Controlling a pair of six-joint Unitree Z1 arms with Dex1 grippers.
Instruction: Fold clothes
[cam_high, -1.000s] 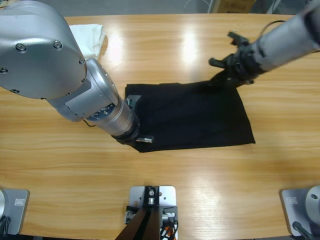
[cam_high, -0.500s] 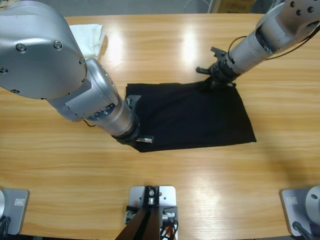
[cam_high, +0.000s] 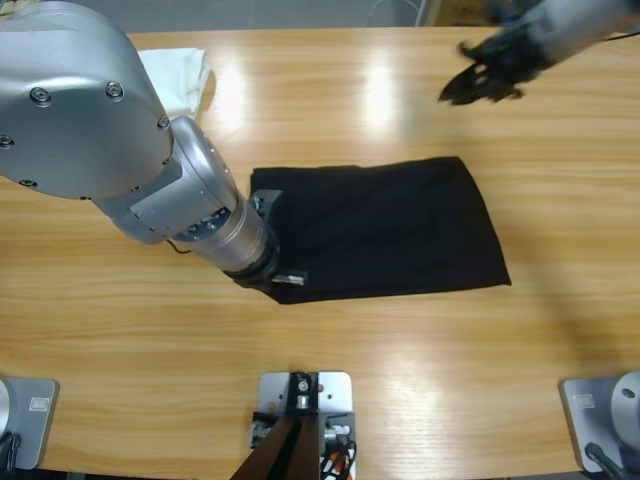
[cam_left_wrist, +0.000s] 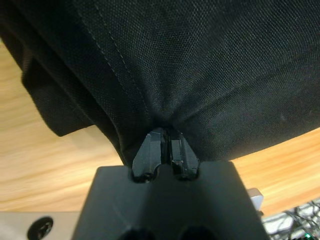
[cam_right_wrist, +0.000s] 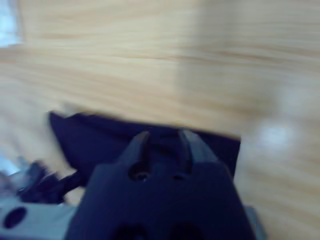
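— What do we see of the shirt (cam_high: 390, 230)?
— We see black woven cloth, folded into a rough four-sided slab, lying flat near the middle of the wooden table (cam_high: 400, 400).
— Its edges?
— We find the right edge slanted, the lower left corner bunched. In the left wrist view, stitched seams run across puckered fabric.

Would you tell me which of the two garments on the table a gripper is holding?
The black shirt: the left gripper pinches its edge. The white garment lies untouched.
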